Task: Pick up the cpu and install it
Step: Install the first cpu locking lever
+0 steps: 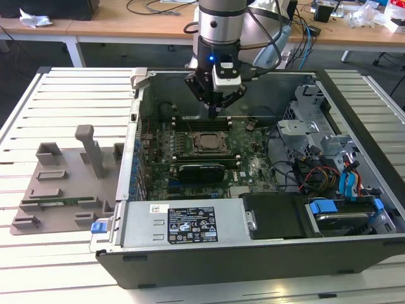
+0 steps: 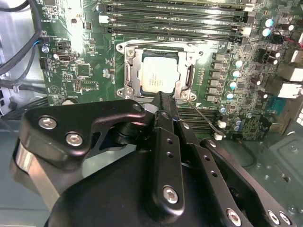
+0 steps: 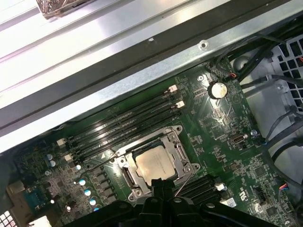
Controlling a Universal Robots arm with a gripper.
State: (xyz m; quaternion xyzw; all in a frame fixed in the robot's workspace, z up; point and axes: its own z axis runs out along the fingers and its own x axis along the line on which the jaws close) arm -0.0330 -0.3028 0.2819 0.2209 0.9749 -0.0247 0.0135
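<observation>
The cpu [image 2: 158, 75], a pale silver square, lies flat inside the black socket on the green motherboard, with the socket's metal frame [image 2: 127, 75] around it. Both wrist views show it, and in the first wrist view the cpu [image 3: 154, 164] sits just beyond the fingertips. In the exterior view my gripper [image 1: 217, 109] hangs inside the open computer case, a little above and behind the socket with the cpu [image 1: 205, 142]. The black fingers [image 2: 164, 123] are pressed together with nothing between them, and the gripper [image 2: 163, 97] is apart from the chip.
Empty memory slots [image 2: 175, 19] run beside the socket, and a thin wire lever [image 2: 203, 114] sticks out from it. A grey tray [image 1: 63, 183] lies at the exterior view's left, outside the case. Drive cage and cables [image 1: 323, 158] fill the case's right side.
</observation>
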